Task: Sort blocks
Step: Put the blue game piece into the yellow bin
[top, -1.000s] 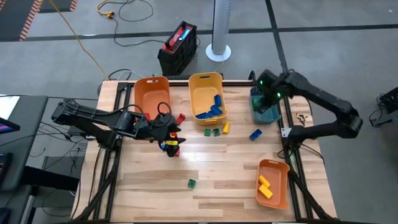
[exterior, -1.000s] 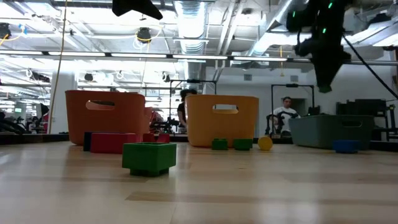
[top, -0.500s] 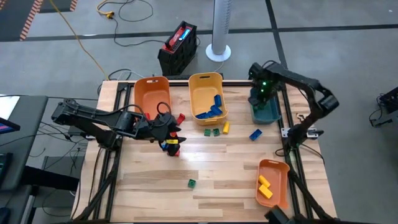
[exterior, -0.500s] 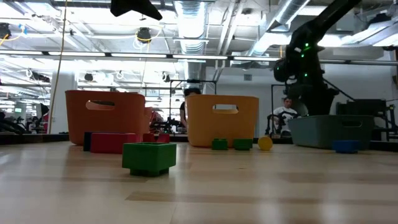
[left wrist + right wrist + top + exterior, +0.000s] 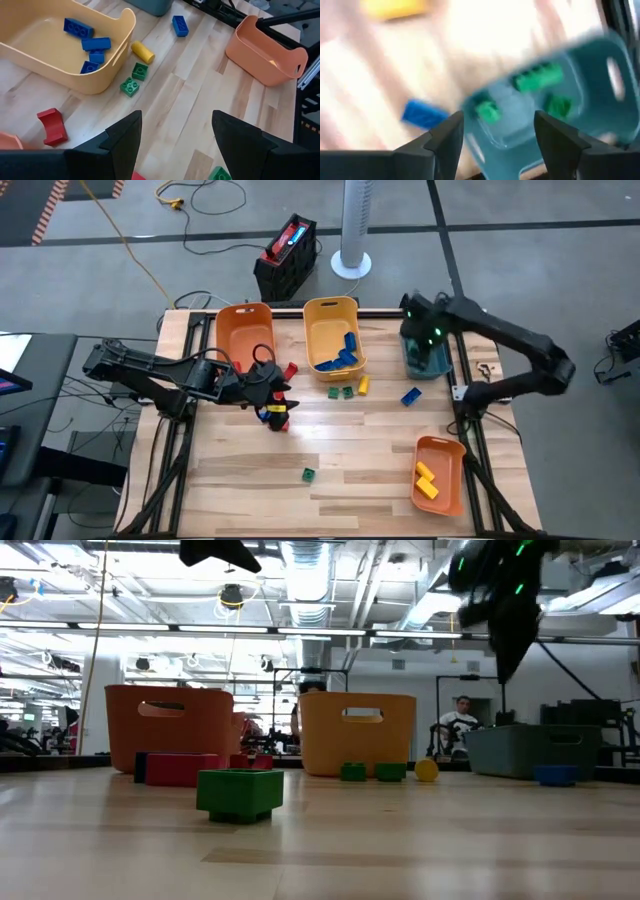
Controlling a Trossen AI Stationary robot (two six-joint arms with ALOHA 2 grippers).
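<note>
Blocks lie scattered over the desk (image 5: 340, 445): blue ones inside the yellow bin (image 5: 333, 333) at the far edge, two green blocks (image 5: 340, 392) and a yellow block (image 5: 363, 385) just in front of that bin, a loose blue block (image 5: 410, 396) toward the right edge, a lone green block (image 5: 309, 474) near the front edge, and yellow blocks (image 5: 427, 480) in the orange bin (image 5: 441, 472) at the front right corner. The teal bin (image 5: 560, 105) at the far right corner holds green blocks. A second orange bin (image 5: 245, 335) stands at the far left, with a red block (image 5: 290, 369) beside it. The left gripper (image 5: 275, 402) hangs high over a small cluster of red, blue and yellow blocks (image 5: 274, 413) near the left side, its jaws spread apart and holding nothing. The right gripper (image 5: 417, 315) is raised above the teal bin, fingers likewise apart and empty.
</note>
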